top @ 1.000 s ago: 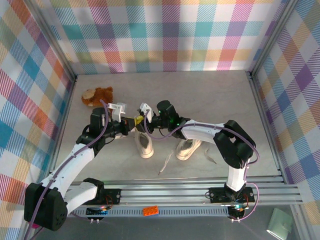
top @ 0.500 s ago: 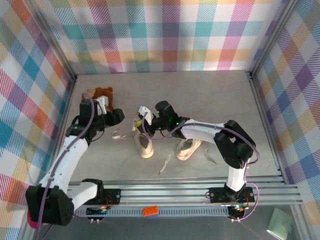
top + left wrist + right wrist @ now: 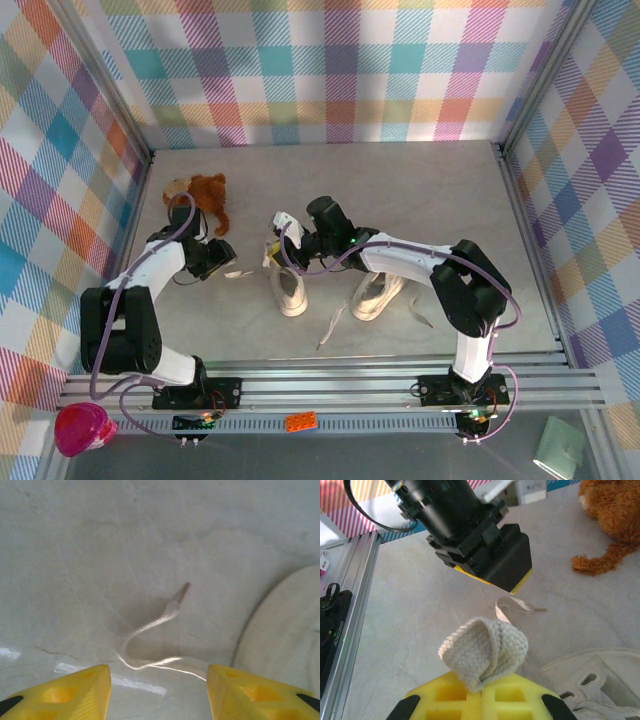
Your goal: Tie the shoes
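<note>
Left end effector (image 3: 214,256) has let go and backed off left, jaws apart over the loose lace end (image 3: 167,611) on the table (image 3: 420,190); right end effector (image 3: 481,692) stays clamped on the lace loop (image 3: 485,647) above the mid-table left shoe (image 3: 291,290), so no bow yet.

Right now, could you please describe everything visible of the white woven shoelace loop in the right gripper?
The white flat woven shoelace loop looks like coarse braided cotton. It is folded over on itself into a rounded curl standing up from the shut yellow fingers of the right gripper, which pinch its base. Where its strands lead is hidden.
</note>
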Motion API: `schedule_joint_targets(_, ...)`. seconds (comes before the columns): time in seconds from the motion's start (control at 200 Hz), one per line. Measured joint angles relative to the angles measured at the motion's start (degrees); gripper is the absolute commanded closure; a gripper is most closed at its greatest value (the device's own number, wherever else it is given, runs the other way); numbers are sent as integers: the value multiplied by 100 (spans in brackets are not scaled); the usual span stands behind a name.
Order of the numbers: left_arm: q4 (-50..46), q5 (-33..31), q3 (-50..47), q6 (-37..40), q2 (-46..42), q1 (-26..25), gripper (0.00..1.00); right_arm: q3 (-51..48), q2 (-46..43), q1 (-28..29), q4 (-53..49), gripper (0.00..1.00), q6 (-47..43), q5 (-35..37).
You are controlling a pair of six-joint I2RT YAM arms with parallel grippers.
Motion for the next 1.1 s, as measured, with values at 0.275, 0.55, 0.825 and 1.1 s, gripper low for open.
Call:
schedule_joint_targets(0.275,428,-120,4,-17,876,0,64,26,2,-2,-125,100,0,-70)
schedule_joint_targets(0.55,584,-13,13,66,850,17,100,184,22,-109,-326,100,133,-153)
schedule_joint_targets(0.825,1034,387,17,396,-1272,-225,100,892,396,-278,-914,100,446,-236)
schedule_joint_targets(1.1,1825,122,-505,612,-3154,-1484,100,1180,584,-317,-1309,100,796,-175)
